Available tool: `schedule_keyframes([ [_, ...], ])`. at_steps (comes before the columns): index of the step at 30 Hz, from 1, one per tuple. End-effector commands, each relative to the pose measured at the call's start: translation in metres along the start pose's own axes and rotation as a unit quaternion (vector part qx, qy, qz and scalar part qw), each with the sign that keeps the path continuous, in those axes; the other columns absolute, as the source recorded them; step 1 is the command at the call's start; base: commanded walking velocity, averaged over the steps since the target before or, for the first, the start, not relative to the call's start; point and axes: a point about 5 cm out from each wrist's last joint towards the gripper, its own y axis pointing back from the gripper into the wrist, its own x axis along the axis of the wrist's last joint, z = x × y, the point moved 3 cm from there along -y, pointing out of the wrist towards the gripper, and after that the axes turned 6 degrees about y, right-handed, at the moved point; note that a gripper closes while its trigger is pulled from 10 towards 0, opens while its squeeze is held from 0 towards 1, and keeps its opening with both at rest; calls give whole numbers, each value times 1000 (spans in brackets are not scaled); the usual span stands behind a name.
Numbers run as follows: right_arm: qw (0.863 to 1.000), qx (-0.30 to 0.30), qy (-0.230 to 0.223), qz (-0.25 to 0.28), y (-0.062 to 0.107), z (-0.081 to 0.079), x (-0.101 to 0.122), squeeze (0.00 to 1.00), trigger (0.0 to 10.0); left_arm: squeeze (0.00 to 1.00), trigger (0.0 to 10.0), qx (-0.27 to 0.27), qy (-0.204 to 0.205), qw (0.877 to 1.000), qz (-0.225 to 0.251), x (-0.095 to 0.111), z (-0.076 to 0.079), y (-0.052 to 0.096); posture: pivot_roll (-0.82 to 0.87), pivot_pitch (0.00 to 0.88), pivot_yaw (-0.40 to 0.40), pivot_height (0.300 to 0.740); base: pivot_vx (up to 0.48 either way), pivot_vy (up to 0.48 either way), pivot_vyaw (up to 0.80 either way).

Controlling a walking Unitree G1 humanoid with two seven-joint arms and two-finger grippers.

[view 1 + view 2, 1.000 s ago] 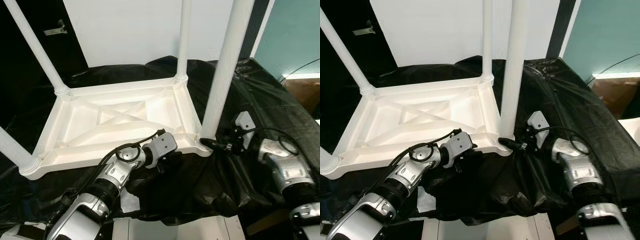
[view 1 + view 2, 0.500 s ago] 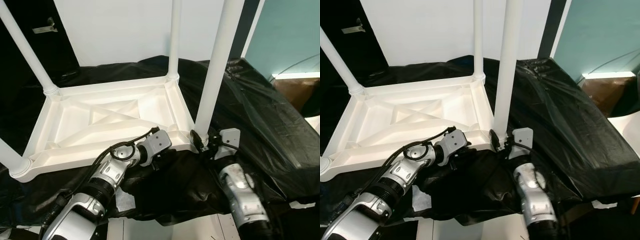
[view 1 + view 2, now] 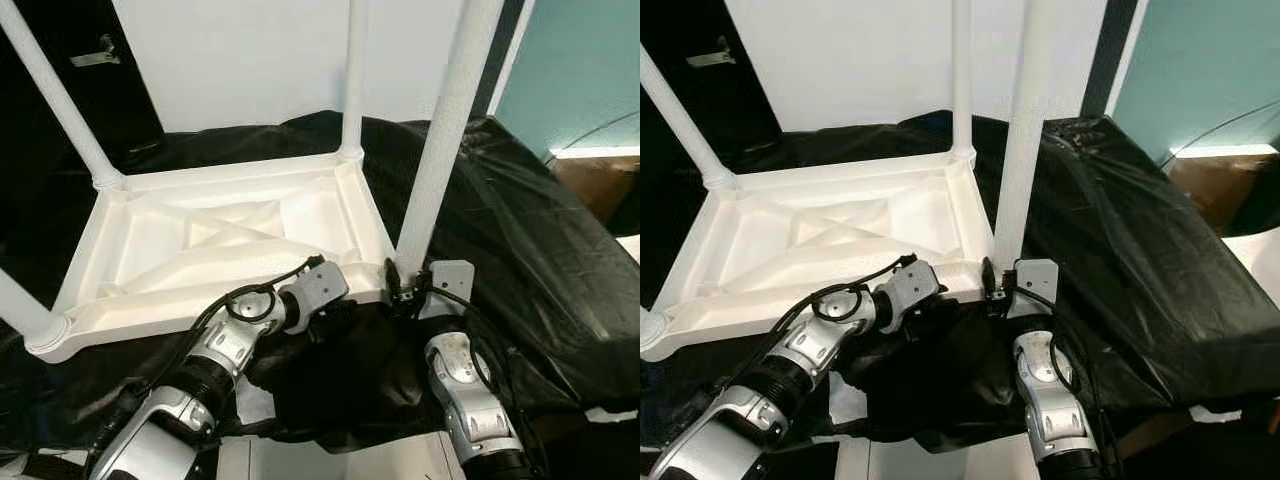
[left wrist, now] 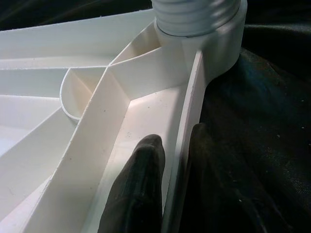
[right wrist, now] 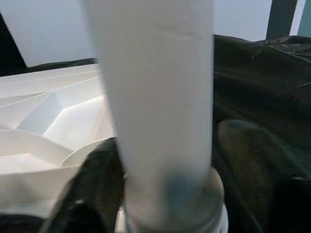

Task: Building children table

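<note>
A white plastic children's table (image 3: 150, 305) lies upside down on a black-covered surface, with its legs pointing up. My left gripper (image 4: 175, 141) is shut on the table's near rim (image 4: 187, 121), one finger inside it and one outside; in the left eye view it sits at the near edge (image 3: 325, 312). The near-right leg (image 3: 440, 140) stands in its corner socket. My right gripper (image 3: 400, 290) is at that leg's base, and its fingers (image 5: 92, 184) close against both sides of the leg (image 5: 160, 97).
Black plastic sheeting (image 3: 520, 220) covers the work surface and drapes over its front edge. Three more legs rise at the far right (image 3: 352, 80), far left (image 3: 60, 100) and near left (image 3: 20, 300). A white wall is behind and a brown box (image 3: 600, 180) is at the right.
My right arm has swung from the right side of the leg round to the near side, its gripper staying at the leg's base. The left gripper stays on the rim. The camera shifted slightly.
</note>
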Motion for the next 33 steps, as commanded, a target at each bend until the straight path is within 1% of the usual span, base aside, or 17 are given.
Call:
schedule_keyframes([
  [1, 1000, -17, 5, -18, 2, 7, -7, 1000, 10000, 0, 10000, -104, 54, 988, -96, -55, 41, 1, -58, 17, 4, 740, 0, 0, 0],
  [6, 1000, -2, 17, -8, 1, 6, -4, 1000, 10000, 0, 10000, -103, 55, 989, -95, -55, 40, 0, -60, 17, 3, 740, 0, 0, 0],
  [8, 999, 36, 18, -4, 0, 1, -3, 1000, 10000, 0, 10000, -103, 55, 989, -95, -55, 41, 0, -64, 17, 3, 740, 0, 0, 0],
  [9, 998, 67, 16, 0, 0, -3, -2, 329, 10000, 0, 10000, -103, 55, 989, -95, -55, 41, -1, -66, 18, 4, 740, 0, 0, 0],
  [10, 994, 111, 19, 8, -1, -4, 0, 0, 10000, 0, 10000, -103, 54, 989, -96, -55, 41, -1, -69, 17, 5, 740, 0, 0, 0],
  [11, 994, 111, 19, 8, -1, -4, 0, 0, 10000, 0, 10000, -103, 54, 989, -96, -55, 41, -1, -69, 17, 5, 740, 0, 0, 0],
  [12, 989, 147, 26, 17, -1, -3, 2, 0, 10000, 0, 10000, -103, 54, 989, -96, -55, 40, -1, -70, 17, 5, 740, 0, 0, 0],
  [14, 967, 248, 42, 33, -5, 7, 14, 0, 10000, 0, 10000, -104, 53, 989, -96, -55, 40, -1, -73, 17, 7, 740, 0, 0, 0],
  [17, 962, 267, 45, 37, -5, 10, 18, 0, 10000, 0, 10000, -104, 52, 989, -96, -55, 40, -1, -73, 17, 7, 740, 0, 0, 0],
  [20, 937, 338, 71, 45, -7, 16, 32, 0, 10000, 0, 10000, -104, 51, 988, -98, -55, 39, -1, -78, 16, 10, 740, 0, 0, 0],
  [22, 937, 338, 71, 45, -7, 16, 32, 0, 10000, 0, 10000, -104, 51, 988, -98, -55, 39, -1, -78, 16, 10, 740, 0, 0, 0],
  [23, 928, 361, 82, 41, -8, 18, 32, 0, 10000, 0, 10000, -104, 48, 988, -101, -56, 39, -1, -77, 15, 9, 740, 0, 0, 0],
  [24, 928, 361, 82, 41, -8, 18, 32, 0, 10000, 0, 10000, -104, 48, 988, -101, -56, 39, -1, -77, 15, 9, 740, 0, 0, 0],
  [26, 908, 406, 100, 25, -8, 20, 29, 0, 10000, 0, 10000, -103, 44, 988, -106, -58, 39, 0, -67, 13, 6, 740, 0, 0, 0],
  [27, 908, 406, 100, 25, -8, 20, 29, 0, 10000, 0, 10000, -103, 44, 988, -106, -58, 39, 0, -67, 13, 6, 740, 0, 0, 0],
  [30, 883, 457, 105, -13, -9, 24, 20, 0, 10000, 0, 10000, -98, 44, 988, -108, -60, 38, 3, -62, 12, 5, 740, 0, 0, 0],
  [33, 871, 477, 112, -34, -10, 30, 15, 0, 10000, 0, 10000, -96, 45, 988, -111, -62, 37, 5, -54, 10, 4, 740, 0, 0, 0],
])
